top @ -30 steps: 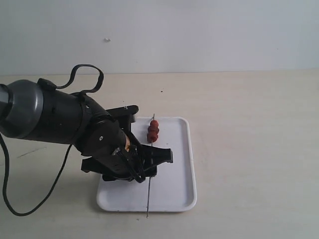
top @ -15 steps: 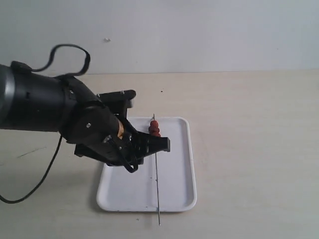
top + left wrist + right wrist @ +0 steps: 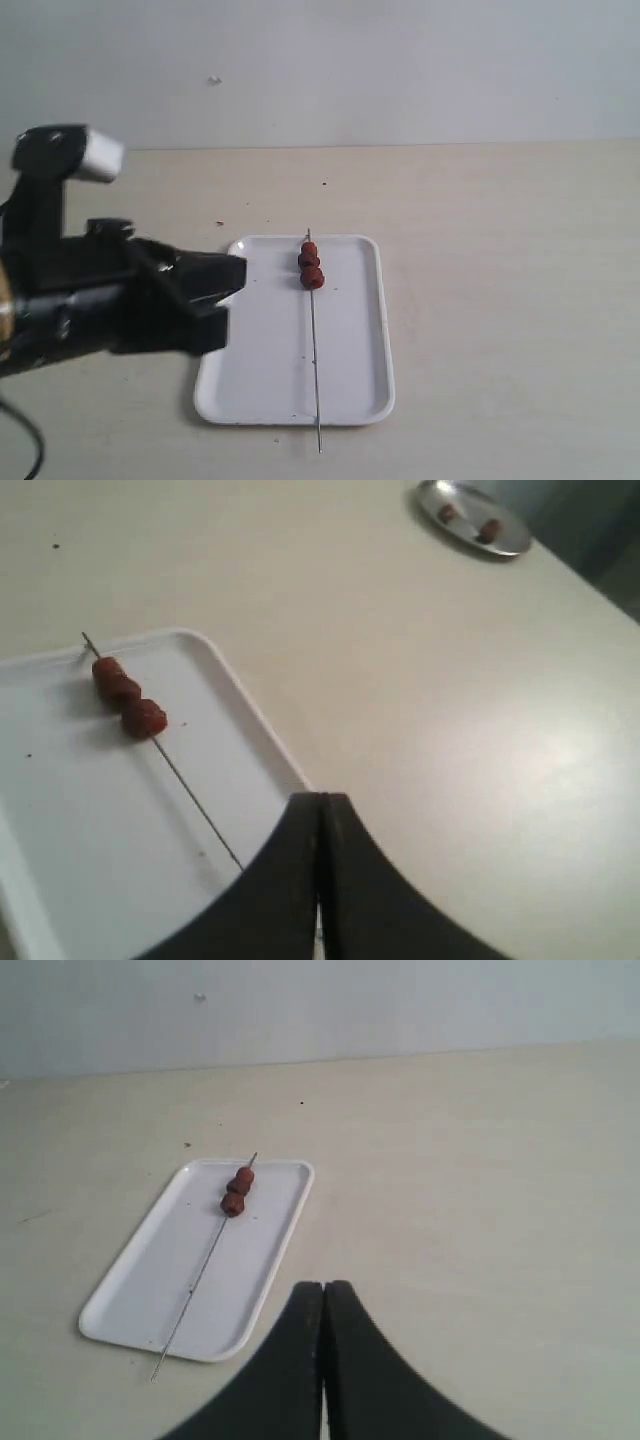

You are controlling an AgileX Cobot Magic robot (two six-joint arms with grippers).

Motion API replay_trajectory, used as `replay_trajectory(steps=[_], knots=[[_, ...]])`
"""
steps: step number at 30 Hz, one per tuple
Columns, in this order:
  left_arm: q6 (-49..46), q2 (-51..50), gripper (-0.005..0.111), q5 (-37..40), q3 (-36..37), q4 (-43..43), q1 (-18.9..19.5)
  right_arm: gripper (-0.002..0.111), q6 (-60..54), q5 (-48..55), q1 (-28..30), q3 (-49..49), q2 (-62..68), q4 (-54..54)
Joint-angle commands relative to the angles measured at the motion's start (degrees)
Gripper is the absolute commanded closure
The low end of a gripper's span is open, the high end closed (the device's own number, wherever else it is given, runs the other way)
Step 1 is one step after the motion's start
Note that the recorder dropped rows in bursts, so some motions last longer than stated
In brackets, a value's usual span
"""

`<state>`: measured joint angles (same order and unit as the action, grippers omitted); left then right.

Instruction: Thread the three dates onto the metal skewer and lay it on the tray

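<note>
The three dates (image 3: 310,264) (image 3: 128,700) (image 3: 236,1191) sit threaded near the far end of the metal skewer (image 3: 314,350) (image 3: 190,793) (image 3: 200,1271). The skewer lies lengthwise on the white tray (image 3: 350,390) (image 3: 60,810) (image 3: 150,1280), its near tip sticking out past the front rim. My left gripper (image 3: 238,272) (image 3: 321,798) is shut and empty, raised to the left of the tray. Seen only in its own wrist view, my right gripper (image 3: 323,1285) is shut and empty, well back from the tray.
A small metal dish (image 3: 472,518) with two dark pieces on it stands far off on the table in the left wrist view. Beige tabletop (image 3: 500,300) runs to a pale wall behind.
My left gripper let go of the skewer, shut, and pulled back up and to the left. The skewer swung slightly right and now rests on the tray. The right gripper's state is unchanged.
</note>
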<state>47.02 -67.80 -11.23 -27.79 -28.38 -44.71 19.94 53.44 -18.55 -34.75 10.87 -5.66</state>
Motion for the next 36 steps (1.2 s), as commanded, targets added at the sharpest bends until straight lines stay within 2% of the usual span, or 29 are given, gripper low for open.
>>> replay_trajectory(steps=[1,4,8,13,17,31,36], knots=[[-8.4,11.6,0.107,-6.9,10.8,6.8,3.1,0.108,-0.4,-10.9,-0.1,8.9,-0.1,-1.1],[-12.4,20.3,0.107,-7.4,15.9,11.2,6.0,0.108,-2.5,-22.7,-0.1,13.2,0.1,-2.1],[-12.3,31.2,0.107,-7.4,20.2,11.2,8.2,0.108,-3.4,-34.8,-0.1,16.2,0.1,-2.4],[-12.3,40.0,0.107,-7.2,24.1,11.1,8.2,0.108,-3.4,-35.1,-0.1,16.5,0.3,-0.8],[-12.3,43.2,0.107,-6.8,25.3,11.0,8.2,0.108,-3.4,-35.1,-0.1,16.5,0.3,-0.7],[-12.3,43.9,0.107,-6.8,25.3,11.0,8.2,0.108,-4.3,-36.5,-0.1,16.5,0.2,-2.7],[-12.3,43.9,0.107,-6.8,25.3,11.0,8.2,0.108,-4.4,-35.4,3.9,19.1,-4.6,-3.5]])
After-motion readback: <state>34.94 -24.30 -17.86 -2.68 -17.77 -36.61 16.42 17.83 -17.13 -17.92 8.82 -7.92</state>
